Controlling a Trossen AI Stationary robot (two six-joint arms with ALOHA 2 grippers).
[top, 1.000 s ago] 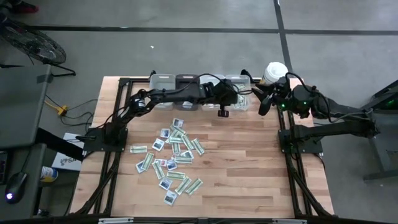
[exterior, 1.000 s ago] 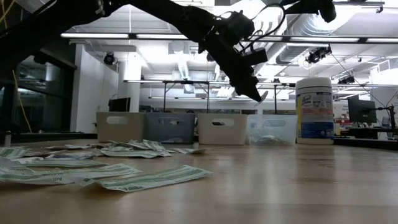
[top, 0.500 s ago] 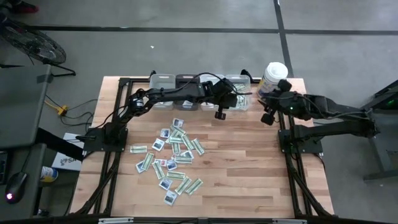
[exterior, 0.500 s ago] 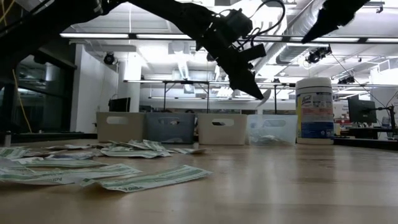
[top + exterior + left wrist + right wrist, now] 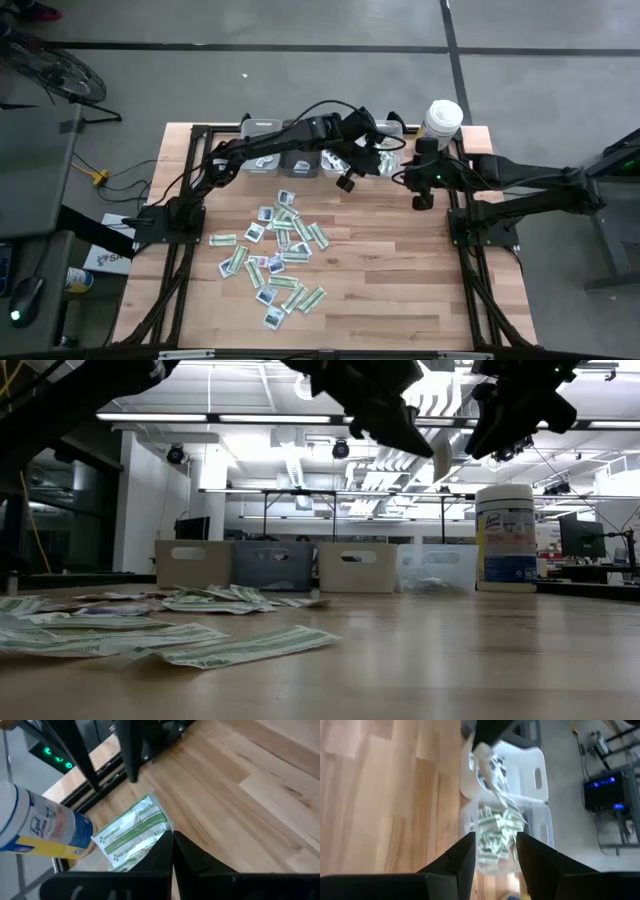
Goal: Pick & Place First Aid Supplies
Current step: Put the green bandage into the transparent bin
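Lying scattered mid-table, flat green-and-white and white-blue packets.

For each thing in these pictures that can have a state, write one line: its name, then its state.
left gripper: shut, raised above the table near the bins
right gripper: open, nothing between its fingers, raised near the canister
clear bin: holds green-and-white packets
white bin: holds a few packets
canister: upright, lid on
loose packets: scattered flat on the table
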